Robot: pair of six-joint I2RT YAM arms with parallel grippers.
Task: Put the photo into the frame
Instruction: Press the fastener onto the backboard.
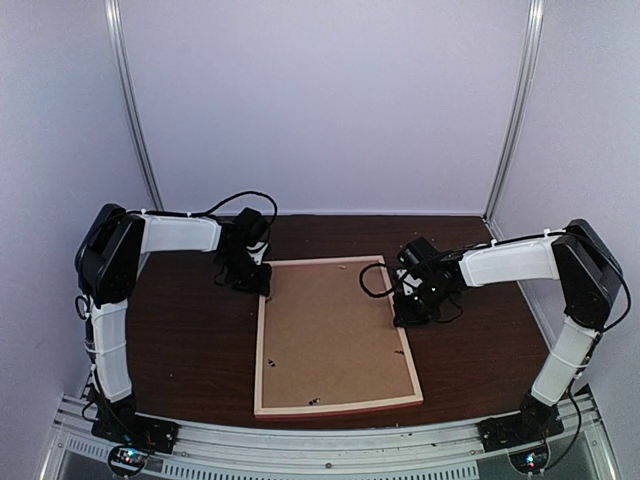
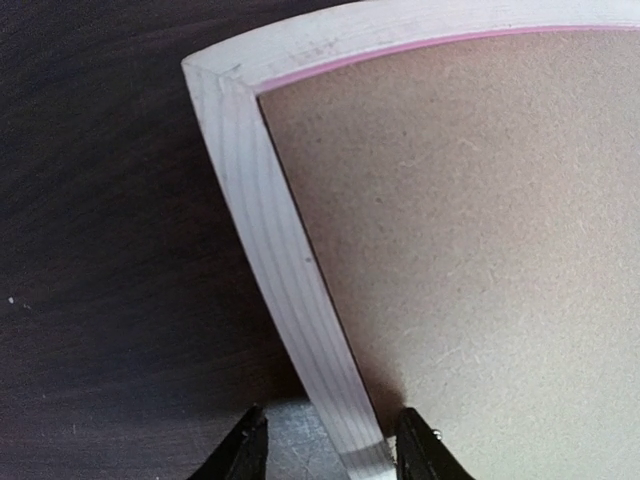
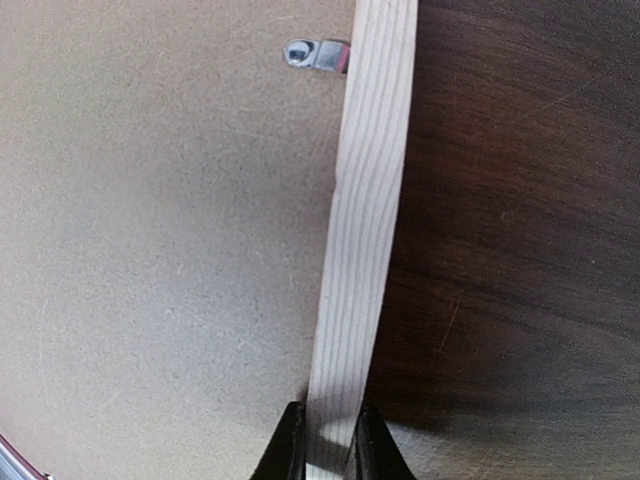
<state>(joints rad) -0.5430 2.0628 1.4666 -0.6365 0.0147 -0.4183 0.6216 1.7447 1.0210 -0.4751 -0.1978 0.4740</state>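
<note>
Three pale walls [image 1: 320, 100], dark table [image 1: 190, 340]; left end effector [image 2: 328, 445] apart, right [image 3: 327, 440] clamps frame [image 3: 365, 200].

White arm links [image 1: 180, 234], black joints [image 1: 108, 258], looping black cables [image 1: 240, 198]

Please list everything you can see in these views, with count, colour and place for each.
frame: one, pale wood back with pink rim, lying back-up mid-table.
backing board: one, brown, set inside the frame.
metal tab: one clearly seen, silver, on the frame's right rail, reaching over the board.
photo: none visible.
table: one, dark brown, under everything.
left arm, right arm: two, white and black, bases at the near edge.
left gripper: one, black, open astride the frame's left rail near its far corner.
right gripper: one, black, shut on the frame's right rail.
</note>
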